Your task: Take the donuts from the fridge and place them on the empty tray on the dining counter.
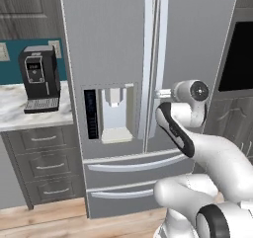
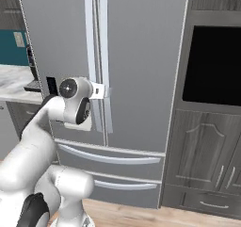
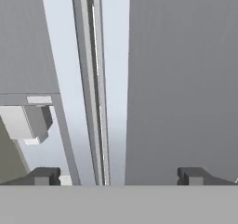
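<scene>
1. Fridge (image 1: 113,59) doors closed; donuts presumably inside, unseen.
2. Gripper (image 3: 118,176) fingers spread wide, empty, in front of the door handles (image 3: 114,79).
3. Handle: rigid, smooth steel; door likely heavy, so grip mid-bar.

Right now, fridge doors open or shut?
Shut. Both upper doors of the fridge sit flush, their long handles side by side at the centre seam, no white inside showing. The open gripper faces that seam.

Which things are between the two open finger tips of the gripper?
Nothing yet. In the hand view, the open gripper frames the fridge door seam: the right door's handle lies ahead of the tips, and the left door's handle runs down beside the left tip.
</scene>
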Robot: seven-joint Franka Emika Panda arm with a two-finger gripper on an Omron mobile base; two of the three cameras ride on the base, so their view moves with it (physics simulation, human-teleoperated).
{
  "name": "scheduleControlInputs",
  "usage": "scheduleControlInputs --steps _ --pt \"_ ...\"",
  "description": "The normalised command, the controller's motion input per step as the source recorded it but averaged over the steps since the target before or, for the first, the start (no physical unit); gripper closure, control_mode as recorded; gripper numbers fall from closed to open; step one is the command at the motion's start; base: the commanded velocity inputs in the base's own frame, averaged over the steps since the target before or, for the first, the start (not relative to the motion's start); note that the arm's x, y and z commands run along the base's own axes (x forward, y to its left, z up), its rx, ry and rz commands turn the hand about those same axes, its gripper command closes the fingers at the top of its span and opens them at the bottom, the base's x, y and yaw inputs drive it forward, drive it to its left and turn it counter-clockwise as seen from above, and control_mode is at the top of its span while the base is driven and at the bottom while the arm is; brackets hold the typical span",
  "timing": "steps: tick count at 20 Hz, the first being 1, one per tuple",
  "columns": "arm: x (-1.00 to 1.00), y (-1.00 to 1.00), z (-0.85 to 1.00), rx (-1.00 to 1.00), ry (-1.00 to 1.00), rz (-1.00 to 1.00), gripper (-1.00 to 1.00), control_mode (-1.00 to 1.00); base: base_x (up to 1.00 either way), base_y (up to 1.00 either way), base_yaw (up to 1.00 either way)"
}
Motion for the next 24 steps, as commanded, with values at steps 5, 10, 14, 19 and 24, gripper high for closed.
scheduleControlInputs --steps 5,10,14,19,24 --pt "0.52 0.0 0.11 0.0 -0.01 0.08 -1.0 -1.0 0.0 0.0 0.0" --pt "0.73 -0.01 0.0 0.0 -0.03 0.07 -1.0 -1.0 0.0 0.0 0.0" --pt "0.78 -0.09 0.0 0.0 0.0 0.03 -1.0 -1.0 0.0 0.0 0.0" --pt "0.71 -0.1 0.0 0.0 -0.01 0.01 -1.0 -1.0 0.0 0.0 0.0" --pt "0.71 -0.03 0.0 0.0 -0.01 0.0 -1.0 -1.0 0.0 0.0 0.0"
